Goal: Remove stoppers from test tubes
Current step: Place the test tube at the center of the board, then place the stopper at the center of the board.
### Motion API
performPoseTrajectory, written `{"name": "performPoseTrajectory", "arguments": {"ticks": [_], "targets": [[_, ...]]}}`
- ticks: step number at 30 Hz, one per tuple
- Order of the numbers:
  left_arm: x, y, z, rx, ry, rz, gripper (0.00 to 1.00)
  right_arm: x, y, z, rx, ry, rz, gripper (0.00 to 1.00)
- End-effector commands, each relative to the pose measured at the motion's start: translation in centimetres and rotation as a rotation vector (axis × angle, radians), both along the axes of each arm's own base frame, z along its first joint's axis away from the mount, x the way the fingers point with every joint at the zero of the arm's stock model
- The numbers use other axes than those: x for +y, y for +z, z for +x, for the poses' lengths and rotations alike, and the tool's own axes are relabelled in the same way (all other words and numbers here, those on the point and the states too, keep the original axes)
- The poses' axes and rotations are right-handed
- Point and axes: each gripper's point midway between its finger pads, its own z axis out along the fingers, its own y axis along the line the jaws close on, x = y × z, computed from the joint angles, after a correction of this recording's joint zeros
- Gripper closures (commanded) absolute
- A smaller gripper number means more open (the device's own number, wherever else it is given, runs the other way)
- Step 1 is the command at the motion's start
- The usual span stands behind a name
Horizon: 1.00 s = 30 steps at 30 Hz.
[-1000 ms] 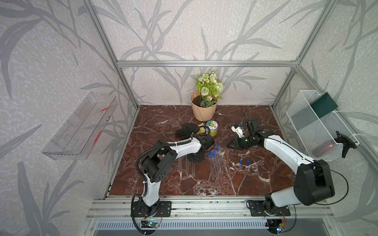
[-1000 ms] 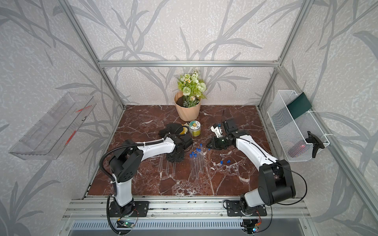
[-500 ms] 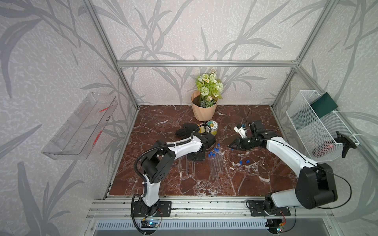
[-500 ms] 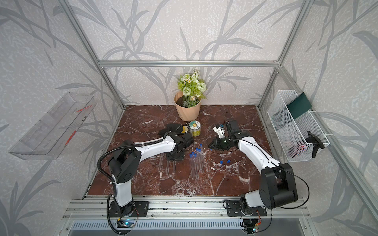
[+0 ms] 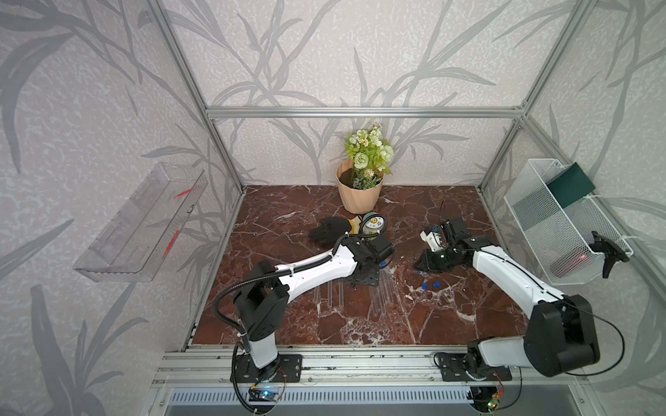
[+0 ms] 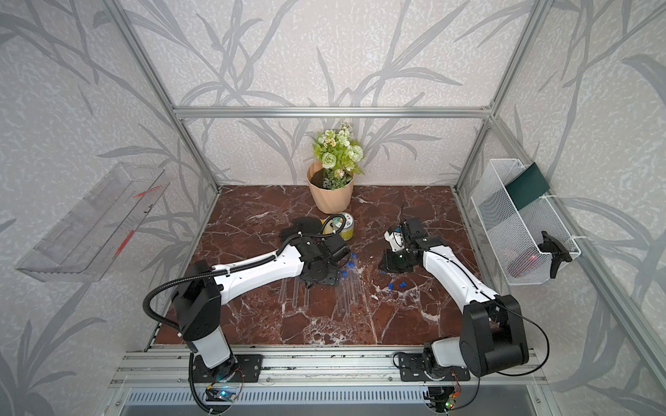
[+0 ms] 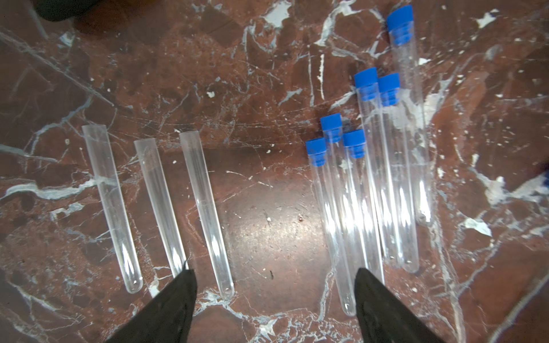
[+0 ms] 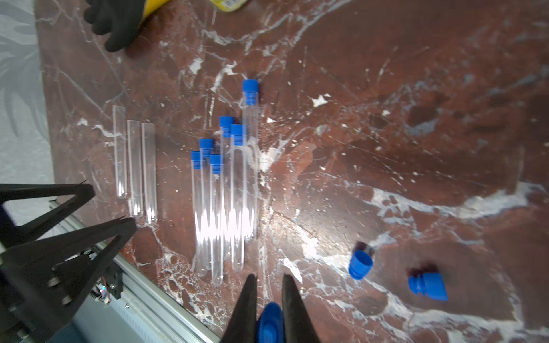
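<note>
1. on the worktop point(image 7: 267, 74) lie three bare tubes point(image 7: 154, 202) and, near them, six tubes plugged with blue stoppers point(image 7: 331, 124), bunched side by side.
2. left jaws stand spread and empty over the gap between the two groups.
3. right jaws pinch one stopper point(image 8: 269, 323); two loose stoppers point(image 8: 360, 263) lie close by.
4. tubes look light, stiff and slick, likely to roll or crack: hold one mid-length, gently, and take its stopper by the flanged head.

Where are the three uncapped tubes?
In the left wrist view the three uncapped tubes lie side by side on the marble, to the robot's left of the six stoppered tubes, near the open left tool.
</note>
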Motion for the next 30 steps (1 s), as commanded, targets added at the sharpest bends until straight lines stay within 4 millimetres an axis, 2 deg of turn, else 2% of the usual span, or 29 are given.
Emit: {"name": "performPoseTrajectory", "arguments": {"ticks": [1, 6, 11, 15, 18, 22, 25, 30], "targets": [[-1.2, 1.7, -0.5, -0.012, -0.12, -0.094, 0.12, -2.5, -1.1, -1.2, 0.049, -0.084, -0.121, 1.0], [-2.5, 4.3, -1.4, -0.059, -0.255, -0.225, 0.05, -4.0, -2.8, -2.2, 0.099, -0.196, -0.176, 1.0], [-2.7, 5.0, -2.9, -0.067, -0.328, -0.342, 0.05, -5.1, -4.2, -3.0, 0.141, -0.325, -0.207, 1.0], [-2.4, 4.6, -3.6, -0.052, -0.351, -0.4, 0.05, -6.3, -5.0, -4.1, 0.174, -0.357, -0.272, 1.0], [-1.3, 4.0, -3.8, -0.016, -0.342, -0.383, 0.05, -6.9, -6.1, -4.7, 0.199, -0.355, -0.31, 1.0], [-0.3, 3.6, -2.8, -0.024, -0.313, -0.37, 0.05, -6.6, -7.5, -4.9, 0.226, -0.343, -0.305, 1.0], [-0.6, 3.6, -2.5, -0.015, -0.302, -0.389, 0.05, -6.3, -8.1, -4.8, 0.226, -0.339, -0.286, 1.0], [-1.5, 2.4, -2.4, 0.041, -0.269, -0.406, 0.05, -6.0, -8.7, -4.8, 0.228, -0.319, -0.274, 0.99]]}}
